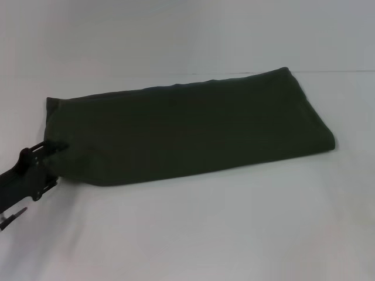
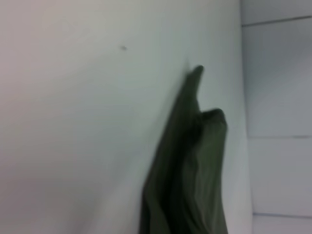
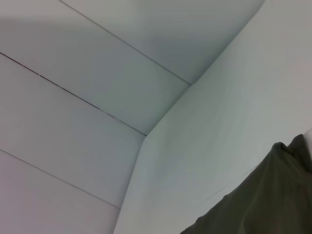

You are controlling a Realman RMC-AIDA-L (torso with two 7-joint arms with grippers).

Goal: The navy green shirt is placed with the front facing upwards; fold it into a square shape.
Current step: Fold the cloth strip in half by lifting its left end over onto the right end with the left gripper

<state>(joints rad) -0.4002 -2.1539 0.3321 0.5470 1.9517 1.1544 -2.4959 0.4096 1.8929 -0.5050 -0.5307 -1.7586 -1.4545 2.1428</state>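
Observation:
The navy green shirt (image 1: 187, 132) lies on the white table as a long, dark green folded strip running from the near left to the far right, with only plain cloth showing. My left gripper (image 1: 54, 151) is at the strip's near-left end, against its corner. The left wrist view shows that end of the shirt (image 2: 195, 170) close up, bunched in folds that rise toward the camera. A corner of the shirt (image 3: 263, 204) shows in the right wrist view. My right gripper is in none of the views.
The white table (image 1: 234, 234) spreads around the shirt, and its far edge meets a pale panelled wall (image 3: 97, 73).

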